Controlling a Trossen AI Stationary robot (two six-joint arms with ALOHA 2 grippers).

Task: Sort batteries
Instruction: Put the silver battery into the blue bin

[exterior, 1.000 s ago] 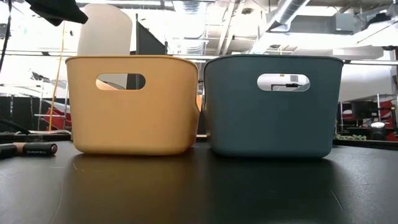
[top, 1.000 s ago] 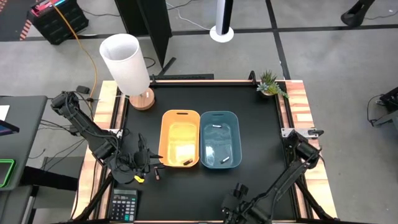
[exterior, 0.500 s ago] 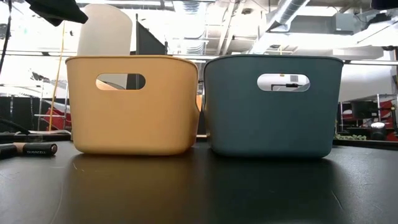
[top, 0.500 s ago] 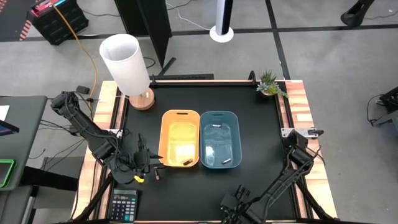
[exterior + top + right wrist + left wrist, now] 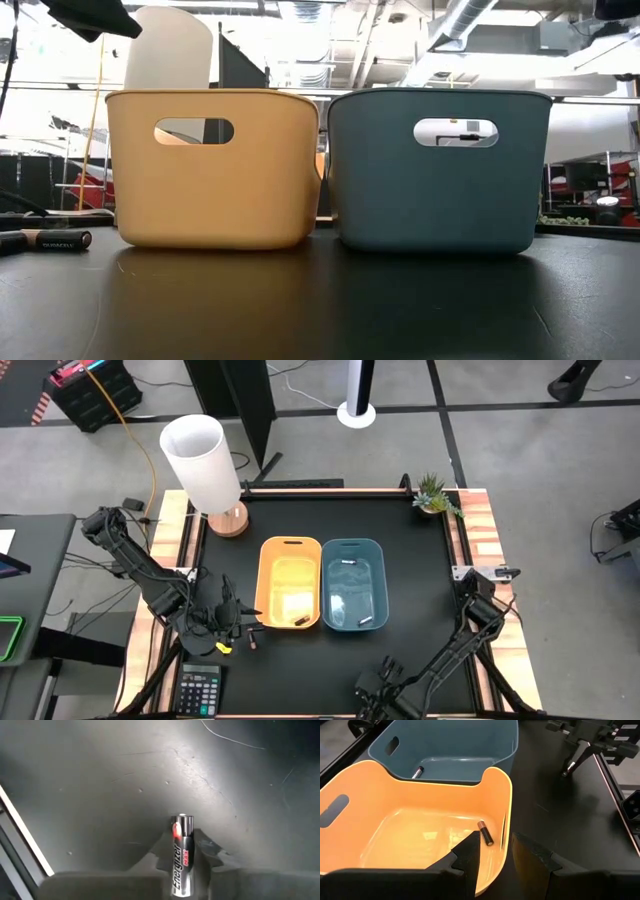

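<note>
A yellow bin [image 5: 291, 582] and a blue bin [image 5: 354, 584] stand side by side at the table's middle. One dark battery [image 5: 485, 832] lies on the yellow bin's floor. Two batteries [image 5: 349, 563] [image 5: 365, 621] lie in the blue bin. A dark battery [image 5: 252, 643] lies on the table left of the yellow bin; it also shows in the low view [image 5: 55, 240]. My left gripper [image 5: 495, 855] is open and empty at the yellow bin's near left corner. My right gripper [image 5: 182, 851], near the table's near edge [image 5: 375, 690], is shut on a silver-and-black battery [image 5: 182, 855]. My right gripper pinches the silver-and-black battery by its two sides [image 5: 175, 851] between its two fingers. The battery lies along the fingers, and its silver end [image 5: 182, 822] sticks out past the fingertips toward the black tabletop. Whether that end touches the table, I cannot tell.
A white lamp [image 5: 205, 465] stands at the far left corner and a small plant [image 5: 436, 495] at the far right corner. A grey calculator [image 5: 198, 688] lies at the near left edge. Bare black tabletop [image 5: 420, 600] lies right of the blue bin.
My right gripper has gone a little toward the table's near edge, still shut on the battery.
</note>
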